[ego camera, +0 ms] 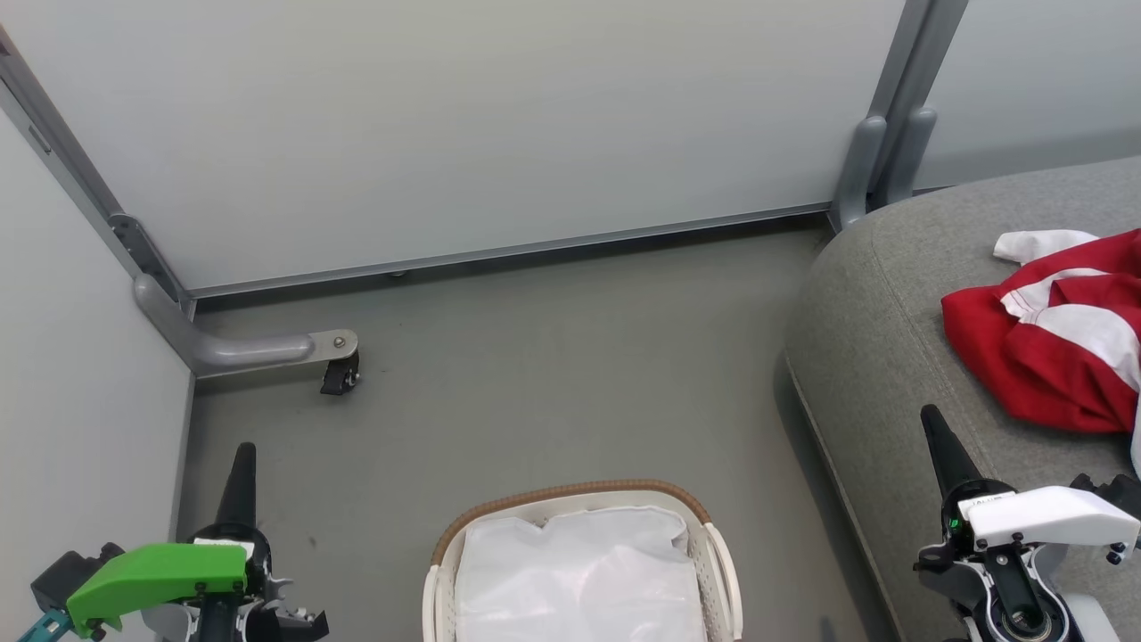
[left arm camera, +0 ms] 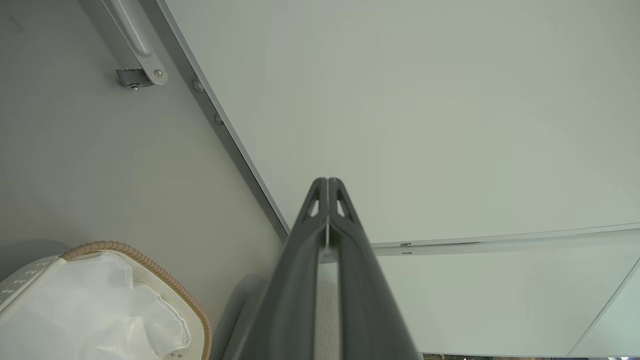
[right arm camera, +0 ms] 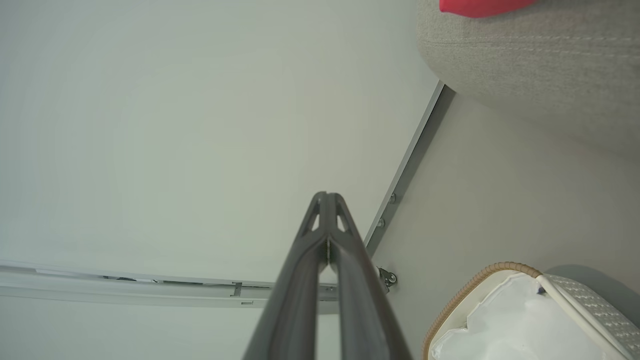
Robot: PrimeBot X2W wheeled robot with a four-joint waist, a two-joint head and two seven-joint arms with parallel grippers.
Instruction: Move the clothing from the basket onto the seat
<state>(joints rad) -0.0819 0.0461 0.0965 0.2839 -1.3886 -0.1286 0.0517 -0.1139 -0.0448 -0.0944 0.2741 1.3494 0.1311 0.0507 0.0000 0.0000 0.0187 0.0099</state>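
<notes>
The red clothing (ego camera: pixel 1052 348), marked with white stripes and panels, lies crumpled on the grey seat (ego camera: pixel 891 339) at the right of the head view, well apart from the basket (ego camera: pixel 570 493). The basket stands on the floor (ego camera: pixel 553 374) at the bottom middle of that view, near the seat's rounded edge. Its white liner (ego camera: pixel 579 571) lies rumpled inside.

The left end effector (ego camera: pixel 242 459) hangs at the lower left over the floor, to the left of the basket and clear of it. It is closed and empty. In the left wrist view its two dark fingers (left arm camera: pixel 300 270) meet at the tips, with the basket's brown woven rim at the lower left.

The right end effector (ego camera: pixel 934 423) sits at the lower right over the seat's front part, near the clothing but not touching it. It is also closed on nothing. In the right wrist view its fingers (right arm camera: pixel 300 290) join at the tip. There the basket shows at the lower right, the seat at the upper right, and a strip of red at the top edge.

Pale wall panels (ego camera: pixel 446 116) enclose the floor, and a small black caster (ego camera: pixel 340 374) stands on it at the left.
</notes>
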